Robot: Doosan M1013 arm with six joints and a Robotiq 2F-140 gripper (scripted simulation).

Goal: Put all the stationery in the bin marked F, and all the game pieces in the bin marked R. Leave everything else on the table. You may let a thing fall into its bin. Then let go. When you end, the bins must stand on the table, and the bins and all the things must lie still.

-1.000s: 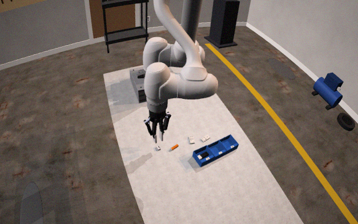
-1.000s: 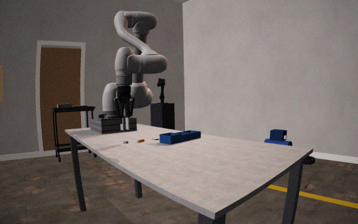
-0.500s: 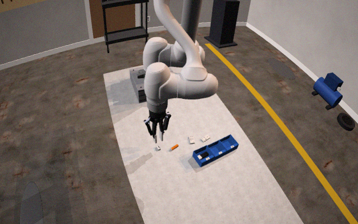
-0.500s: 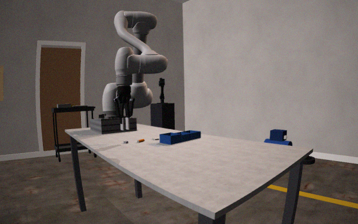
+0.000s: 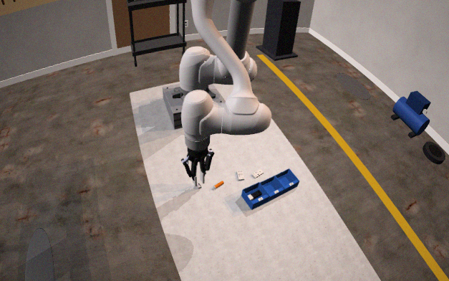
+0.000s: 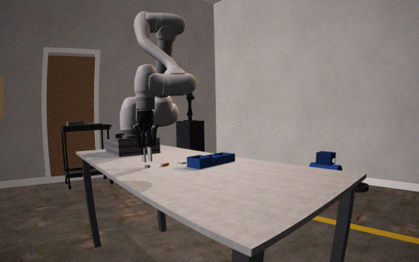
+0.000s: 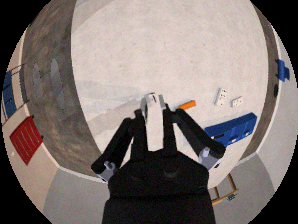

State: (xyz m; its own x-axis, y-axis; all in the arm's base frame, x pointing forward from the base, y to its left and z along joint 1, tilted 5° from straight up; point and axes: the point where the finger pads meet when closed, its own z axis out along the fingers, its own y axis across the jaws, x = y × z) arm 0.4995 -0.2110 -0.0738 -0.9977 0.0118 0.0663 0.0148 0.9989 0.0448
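Note:
My gripper (image 5: 199, 182) (image 6: 146, 160) (image 7: 153, 101) points straight down, its fingers a narrow gap apart and empty. It hovers just above a small grey piece (image 5: 198, 186) (image 6: 147, 166) that lies on the table (image 5: 225, 233). An orange pen-like cylinder (image 5: 218, 184) (image 6: 164, 164) (image 7: 186, 106) lies a little to the right. Two white domino-like tiles (image 5: 240, 175) (image 5: 257, 173) (image 7: 218, 96) (image 7: 234, 102) lie further right. A blue three-compartment bin (image 5: 279, 193) (image 6: 210, 161) (image 7: 229, 129) stands beyond them. Its near compartment holds a black and white item (image 5: 254, 195). The bin letters are too small to read.
The robot's dark base block (image 5: 171, 104) (image 6: 123, 147) stands at the far end of the table. The table's left edge runs close to the left of the gripper. A black cart (image 6: 85, 127) stands on the floor behind the table.

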